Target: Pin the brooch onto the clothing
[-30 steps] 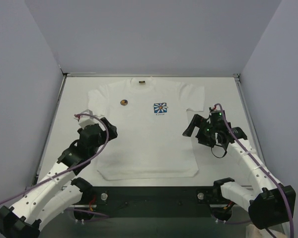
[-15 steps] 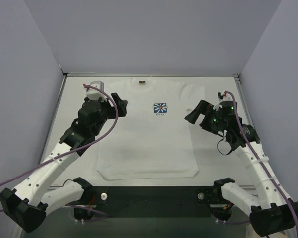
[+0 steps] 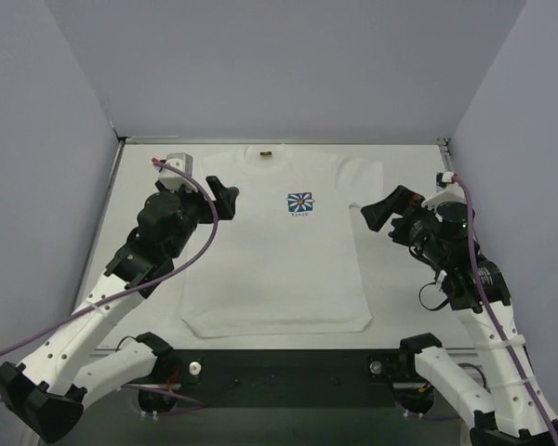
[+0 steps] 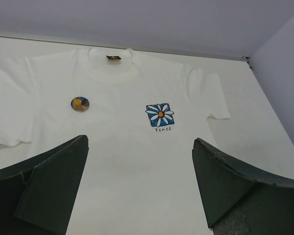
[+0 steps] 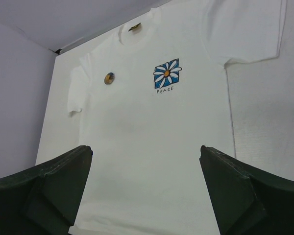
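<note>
White table (image 3: pixel 402 167), grey walls (image 3: pixel 288 65) on three sides; T-shirt (image 3: pixel 279 260) flat with brooch (image 4: pixel 80 103) on chest, bare strips beside it; left gripper (image 4: pixel 139 142) and right gripper (image 5: pixel 146 149) wide open.

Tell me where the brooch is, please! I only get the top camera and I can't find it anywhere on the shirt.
Observer: The left wrist camera shows the brooch sitting on the chest of the T-shirt, left of the flower print in that view.
Operator: Is a gripper grabbing it?
Observer: No. The wrist cameras show the left gripper and the right gripper both wide open with nothing between them. The brooch lies beyond them.
Operator: What's written under the flower?
Observer: The lettering reads PEACE.
</note>
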You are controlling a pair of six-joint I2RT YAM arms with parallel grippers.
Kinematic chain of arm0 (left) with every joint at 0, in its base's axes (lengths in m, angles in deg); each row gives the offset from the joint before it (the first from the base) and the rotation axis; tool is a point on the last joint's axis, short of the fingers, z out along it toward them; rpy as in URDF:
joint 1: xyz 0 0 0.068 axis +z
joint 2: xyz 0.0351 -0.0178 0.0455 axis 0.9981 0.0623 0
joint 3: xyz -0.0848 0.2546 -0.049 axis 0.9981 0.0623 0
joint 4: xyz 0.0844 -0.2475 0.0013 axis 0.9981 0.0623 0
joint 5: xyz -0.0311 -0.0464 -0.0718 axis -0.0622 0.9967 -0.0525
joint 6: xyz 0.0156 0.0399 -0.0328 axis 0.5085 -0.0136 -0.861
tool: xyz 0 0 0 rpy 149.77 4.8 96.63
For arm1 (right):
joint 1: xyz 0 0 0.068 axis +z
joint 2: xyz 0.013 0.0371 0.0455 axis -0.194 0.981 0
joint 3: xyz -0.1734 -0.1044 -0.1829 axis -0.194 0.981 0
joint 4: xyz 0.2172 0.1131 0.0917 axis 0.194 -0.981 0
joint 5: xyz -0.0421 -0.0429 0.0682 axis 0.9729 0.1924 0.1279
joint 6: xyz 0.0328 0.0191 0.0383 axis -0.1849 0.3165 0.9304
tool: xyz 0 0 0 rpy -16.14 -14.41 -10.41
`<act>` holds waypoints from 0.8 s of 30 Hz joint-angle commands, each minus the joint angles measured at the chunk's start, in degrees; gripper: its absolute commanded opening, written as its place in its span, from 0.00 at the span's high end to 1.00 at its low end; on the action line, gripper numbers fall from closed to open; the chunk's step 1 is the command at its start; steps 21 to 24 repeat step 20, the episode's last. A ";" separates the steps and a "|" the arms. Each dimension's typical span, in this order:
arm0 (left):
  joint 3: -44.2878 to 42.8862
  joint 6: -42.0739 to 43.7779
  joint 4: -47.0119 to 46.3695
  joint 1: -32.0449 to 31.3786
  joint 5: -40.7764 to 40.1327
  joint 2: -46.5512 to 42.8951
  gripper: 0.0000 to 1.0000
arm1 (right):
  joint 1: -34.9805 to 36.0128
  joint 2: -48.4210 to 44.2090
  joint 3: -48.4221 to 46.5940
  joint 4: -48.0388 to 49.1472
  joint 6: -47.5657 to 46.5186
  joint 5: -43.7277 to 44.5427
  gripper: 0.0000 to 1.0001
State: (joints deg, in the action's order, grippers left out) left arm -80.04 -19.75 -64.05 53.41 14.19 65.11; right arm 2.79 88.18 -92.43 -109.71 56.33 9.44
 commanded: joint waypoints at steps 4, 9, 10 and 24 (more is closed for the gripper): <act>1.82 1.05 -2.97 0.23 0.25 -1.68 0.03 | 0.52 -0.28 1.62 4.89 -0.69 4.67 0.00; 2.35 1.14 -1.83 0.23 0.34 -1.68 0.03 | 0.52 -1.51 3.90 7.17 -1.13 9.33 0.00; 2.70 1.75 -2.35 0.23 0.34 -1.94 0.03 | 0.52 -2.12 4.52 8.83 -1.48 10.38 0.00; 7.88 6.85 -8.23 0.06 1.57 -3.96 0.03 | 0.52 -6.00 20.95 33.36 -16.85 15.14 0.00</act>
